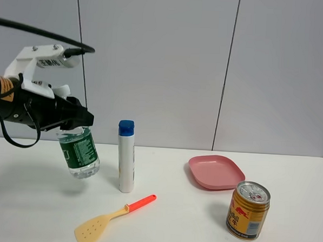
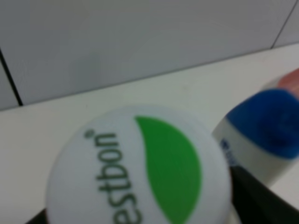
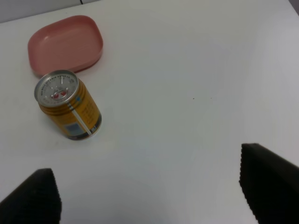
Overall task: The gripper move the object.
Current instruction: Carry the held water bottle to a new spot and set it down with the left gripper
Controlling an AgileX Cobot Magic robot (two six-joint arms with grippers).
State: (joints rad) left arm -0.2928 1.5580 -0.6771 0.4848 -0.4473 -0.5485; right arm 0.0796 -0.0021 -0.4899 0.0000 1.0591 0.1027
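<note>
My left gripper (image 1: 73, 122), black jaws on a black arm with a white bracket, is shut on the neck of the clear water bottle (image 1: 78, 152). The bottle has a dark green label and hangs slightly tilted, just above the white table (image 1: 172, 230) at the left. In the left wrist view its white cap with a green mark (image 2: 140, 168) fills the picture, with one black finger (image 2: 264, 203) beside it. My right gripper (image 3: 149, 196) is open and empty above the table; its two black fingertips (image 3: 271, 182) show at the picture's edges. It is out of the exterior view.
A tall white tube with a blue cap (image 1: 126, 158) stands just right of the bottle and also shows in the left wrist view (image 2: 261, 135). An orange-handled spatula (image 1: 113, 216) lies in front. A pink plate (image 1: 215, 171) and a gold can (image 1: 248, 209) are at the right.
</note>
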